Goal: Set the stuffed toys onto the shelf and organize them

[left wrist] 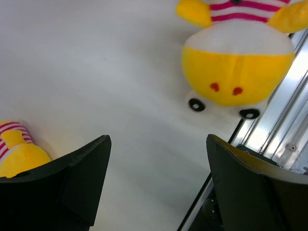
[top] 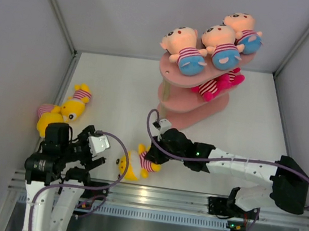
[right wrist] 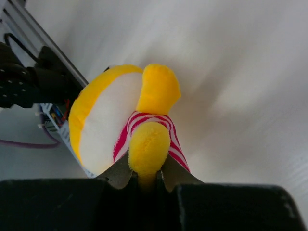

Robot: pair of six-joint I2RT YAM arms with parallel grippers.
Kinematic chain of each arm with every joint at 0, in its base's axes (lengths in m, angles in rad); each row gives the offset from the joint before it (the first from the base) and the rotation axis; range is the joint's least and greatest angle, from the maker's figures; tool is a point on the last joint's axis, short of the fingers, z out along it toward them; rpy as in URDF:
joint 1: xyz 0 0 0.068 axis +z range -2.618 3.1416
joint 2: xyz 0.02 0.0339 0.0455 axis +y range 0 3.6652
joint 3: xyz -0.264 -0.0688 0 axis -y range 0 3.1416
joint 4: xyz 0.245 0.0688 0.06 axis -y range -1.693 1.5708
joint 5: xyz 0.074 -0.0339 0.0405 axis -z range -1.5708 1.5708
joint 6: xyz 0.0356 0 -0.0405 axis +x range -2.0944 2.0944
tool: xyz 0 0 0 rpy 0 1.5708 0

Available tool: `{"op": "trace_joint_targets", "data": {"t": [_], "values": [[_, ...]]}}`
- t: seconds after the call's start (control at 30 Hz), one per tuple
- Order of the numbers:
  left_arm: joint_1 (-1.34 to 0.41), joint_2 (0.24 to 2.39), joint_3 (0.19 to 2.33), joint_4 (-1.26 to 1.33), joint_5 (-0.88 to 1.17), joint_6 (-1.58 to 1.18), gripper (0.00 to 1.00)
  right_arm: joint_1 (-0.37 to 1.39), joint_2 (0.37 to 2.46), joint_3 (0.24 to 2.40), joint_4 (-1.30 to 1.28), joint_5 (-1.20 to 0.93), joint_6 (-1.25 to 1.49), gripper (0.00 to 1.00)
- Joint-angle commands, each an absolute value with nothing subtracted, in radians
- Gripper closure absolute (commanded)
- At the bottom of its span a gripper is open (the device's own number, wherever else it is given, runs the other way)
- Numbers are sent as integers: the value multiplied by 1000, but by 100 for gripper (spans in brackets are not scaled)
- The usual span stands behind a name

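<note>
The pink three-tier shelf [top: 174,72] stands at the back right. Three peach-faced toys in blue shorts [top: 186,48] lie on its top board, and a magenta-limbed toy [top: 218,84] lies on the middle board. My right gripper [top: 151,159] is shut on a limb of a yellow striped toy [top: 134,164] at the near edge; the right wrist view shows the yellow limb [right wrist: 147,149] pinched between the jaws. My left gripper [top: 94,148] is open and empty, left of that toy [left wrist: 238,72]. Two more yellow toys [top: 67,109] lie at far left.
Grey walls close the table on the left, back and right. A metal rail [top: 189,200] runs along the near edge. A yellow toy's striped part [left wrist: 17,154] lies beside my left finger. Cables loop over both arms.
</note>
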State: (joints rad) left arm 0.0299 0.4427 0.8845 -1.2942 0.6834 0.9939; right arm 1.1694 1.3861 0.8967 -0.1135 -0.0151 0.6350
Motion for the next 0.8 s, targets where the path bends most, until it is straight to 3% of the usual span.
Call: {"op": "trace_joint_targets", "data": {"t": [0.0,0.2,0.43,0.57,0.63,0.77], "values": [[31,440,910,-1151,618,813,12,1160,1209,766,-34,95,736,100],[32,452,966,-1023,479,588,11,969,915,478,-107,166,845,100],[32,462,967,-830,368,303,9,628,595,399,-195,186,789,100],[48,471,858,-682,425,126,9,390,578,376,-105,137,750,100],[67,471,801,-631,436,69,9,303,612,351,64,54,755,100],[104,465,718,-545,426,37,7,54,823,347,309,-155,813,100]]}}
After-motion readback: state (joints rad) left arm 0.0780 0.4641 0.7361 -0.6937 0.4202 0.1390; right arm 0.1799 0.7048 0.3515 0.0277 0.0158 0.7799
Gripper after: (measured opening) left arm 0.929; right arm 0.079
